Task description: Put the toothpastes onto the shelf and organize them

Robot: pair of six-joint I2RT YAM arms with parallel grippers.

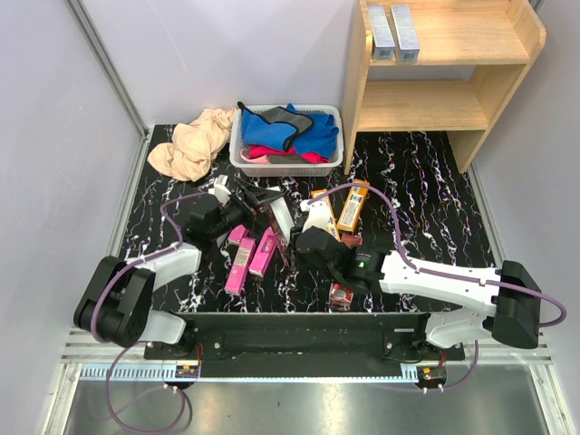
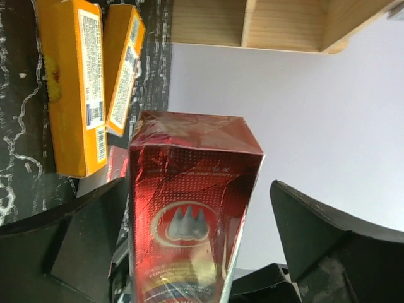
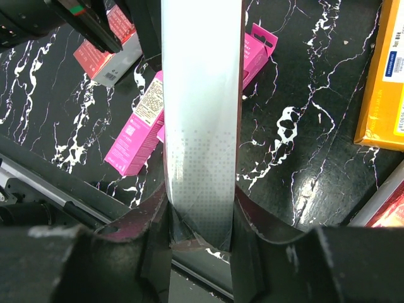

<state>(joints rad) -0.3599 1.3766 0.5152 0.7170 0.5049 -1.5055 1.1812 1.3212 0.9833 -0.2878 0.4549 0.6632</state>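
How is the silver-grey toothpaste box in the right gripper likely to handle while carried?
Probably stiff: the silver-grey toothpaste box shows straight, uncrushed edges in the right gripper. Its glossy face may be slippery. Gripped near one end, the long box could pivot or droop in the grip.

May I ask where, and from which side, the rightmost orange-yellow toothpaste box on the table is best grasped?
Probably at mid-length, pinching across its narrow width and coming straight down from above: the orange-yellow toothpaste box lies flat on the table, with its long sides exposed.
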